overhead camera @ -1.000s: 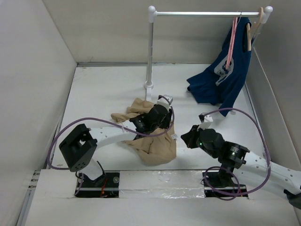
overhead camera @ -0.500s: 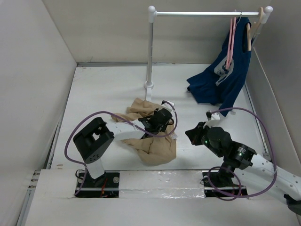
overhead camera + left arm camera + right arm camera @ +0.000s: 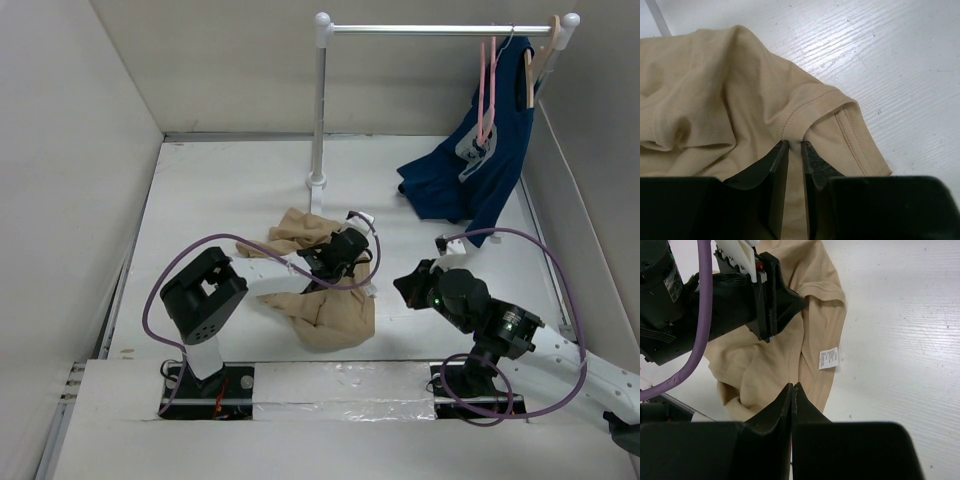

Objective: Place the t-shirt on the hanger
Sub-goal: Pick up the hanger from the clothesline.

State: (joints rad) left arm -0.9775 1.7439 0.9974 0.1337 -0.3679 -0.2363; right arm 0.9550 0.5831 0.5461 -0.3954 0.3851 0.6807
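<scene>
Left gripper (image 3: 795,146) is pinching a fold of the t-shirt (image 3: 325,305) next to the sleeve hem, jaws nearly together with fabric between them. T-shirt is lying crumpled on the counter (image 3: 220,200), mid-width, toward the near edge. Right gripper (image 3: 792,386) is sitting just right of it, jaws pressed together, holding nothing. Hanger (image 3: 487,90) is hanging on the rail (image 3: 430,30) over the far right corner, against the dark blue shirt (image 3: 465,175).

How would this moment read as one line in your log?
left gripper: shut on t-shirt sleeve | right gripper: shut, holding nothing | t-shirt: crumpled on table | hanger: hanging on rail
</scene>
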